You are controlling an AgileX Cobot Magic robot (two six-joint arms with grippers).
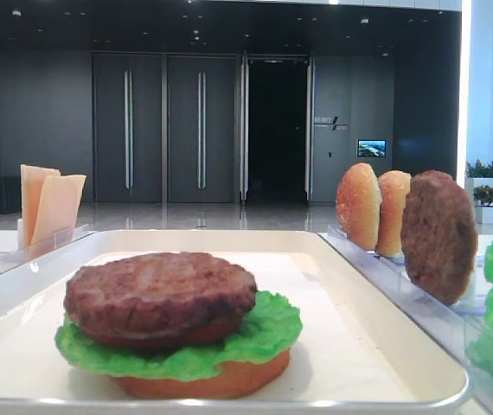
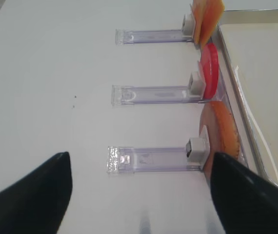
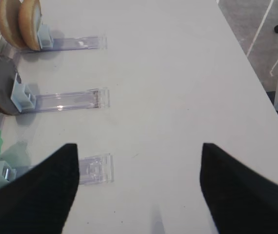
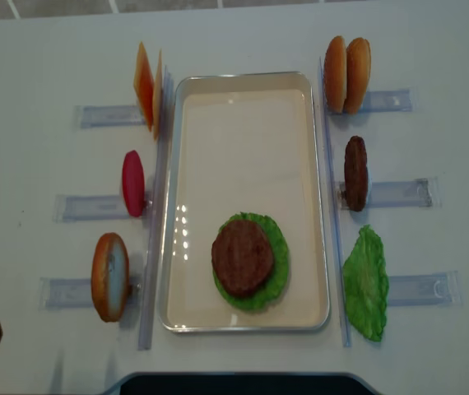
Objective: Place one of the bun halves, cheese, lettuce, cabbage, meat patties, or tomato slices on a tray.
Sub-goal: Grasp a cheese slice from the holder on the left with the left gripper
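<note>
The white tray (image 4: 243, 140) lies mid-table and carries a stack: a bun base (image 1: 220, 380), lettuce (image 4: 277, 247) and a meat patty (image 4: 243, 257) on top. Left of the tray stand cheese slices (image 4: 148, 86), a tomato slice (image 4: 132, 183) and a bun half (image 4: 109, 276). To its right are two bun halves (image 4: 346, 74), a patty (image 4: 355, 173) and a lettuce leaf (image 4: 366, 284). My left gripper (image 2: 141, 195) hovers open over bare table beside the near bun half (image 2: 219, 129). My right gripper (image 3: 139, 190) is open above bare table, holding nothing.
Clear holder racks (image 4: 95, 115) lie along both sides of the tray, each food piece propped on one. The table's right edge (image 3: 256, 63) drops to the floor. A dark robot base (image 4: 234, 384) sits at the near edge.
</note>
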